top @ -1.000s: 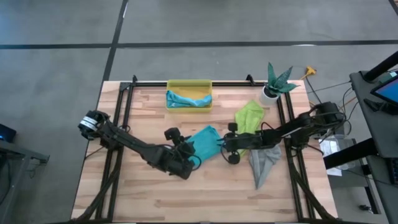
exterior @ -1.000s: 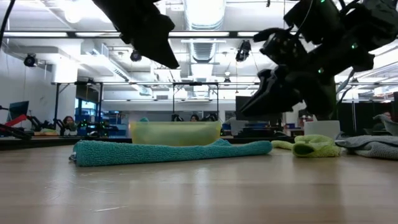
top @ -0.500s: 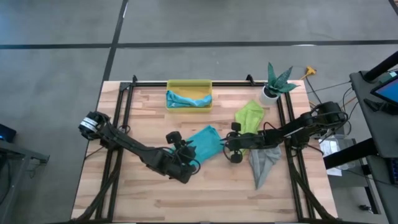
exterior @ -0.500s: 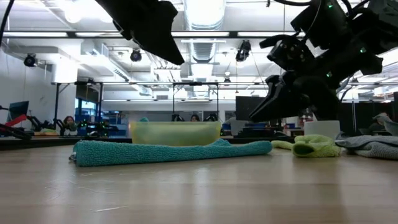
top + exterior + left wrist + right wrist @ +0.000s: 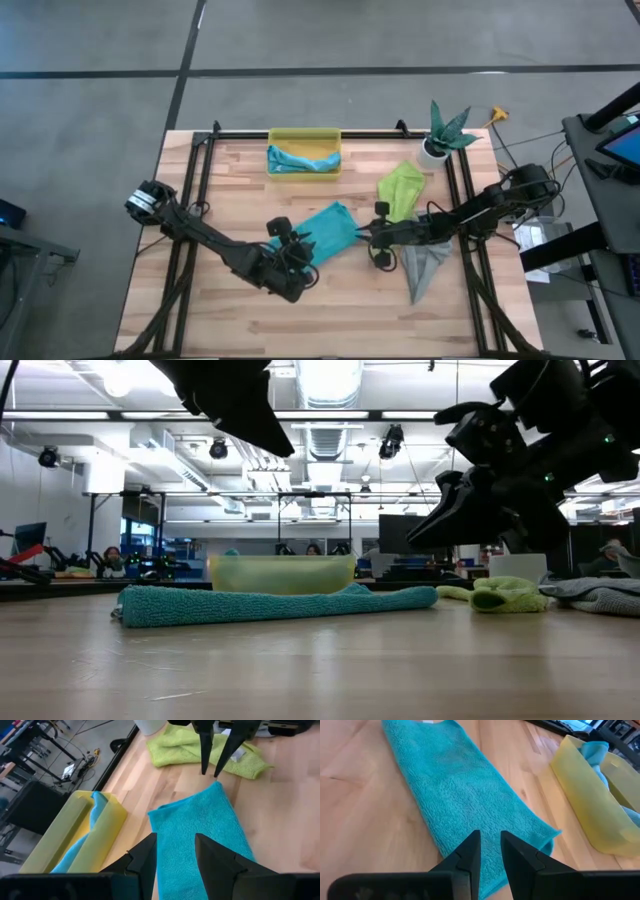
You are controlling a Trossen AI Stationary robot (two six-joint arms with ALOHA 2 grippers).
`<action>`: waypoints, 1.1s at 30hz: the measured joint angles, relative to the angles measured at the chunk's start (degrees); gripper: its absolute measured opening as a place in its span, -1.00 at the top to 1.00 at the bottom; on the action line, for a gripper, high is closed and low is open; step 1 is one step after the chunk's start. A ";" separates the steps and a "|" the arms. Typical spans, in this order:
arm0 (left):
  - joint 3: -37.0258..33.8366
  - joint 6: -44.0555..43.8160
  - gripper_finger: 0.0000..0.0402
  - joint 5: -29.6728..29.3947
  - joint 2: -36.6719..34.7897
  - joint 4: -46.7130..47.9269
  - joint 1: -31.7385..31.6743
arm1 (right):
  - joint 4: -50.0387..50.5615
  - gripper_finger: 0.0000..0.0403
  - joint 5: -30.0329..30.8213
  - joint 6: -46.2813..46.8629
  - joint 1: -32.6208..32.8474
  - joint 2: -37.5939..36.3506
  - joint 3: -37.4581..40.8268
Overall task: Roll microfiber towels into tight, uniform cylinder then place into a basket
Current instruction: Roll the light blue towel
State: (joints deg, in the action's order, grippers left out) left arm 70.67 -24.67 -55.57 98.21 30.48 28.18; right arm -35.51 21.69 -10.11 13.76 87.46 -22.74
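Hovering over the teal towel [image 5: 327,229] from both ends now: the right hand [image 5: 374,240] has slid back off the towel's edge since a second ago and the left hand [image 5: 300,254] has shifted a little toward the front. Both hands have their fingers a little apart and hold nothing (the right wrist view shows a clear gap with bare cloth under it). I'd guess they're lining up to start the roll, since the towel lies flat and unrolled.

A light blue towel [image 5: 300,160] already sits in the yellow basket [image 5: 304,134] at the back of the wooden counter [image 5: 230,320]; lime green towel [image 5: 400,185] and grey towel [image 5: 424,262] wait on the right. Grey concrete floor around, and a white plant pot [image 5: 433,149] in the corner.
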 joint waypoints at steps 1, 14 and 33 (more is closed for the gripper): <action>0.00 0.00 0.41 -0.02 0.00 -0.02 -0.04 | -0.02 0.65 0.04 0.00 0.00 0.00 0.02; -0.02 -0.30 0.41 -0.36 0.00 -0.06 -0.04 | -0.84 0.66 0.90 0.47 0.00 -0.02 0.05; 2.82 11.14 0.41 10.45 -1.38 -0.89 -1.03 | -5.80 0.66 -6.69 -14.88 -0.16 -0.38 -0.10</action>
State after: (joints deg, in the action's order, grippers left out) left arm 73.50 -13.53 -45.12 96.84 29.58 27.15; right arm -41.31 15.01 -24.98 13.59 87.08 -22.84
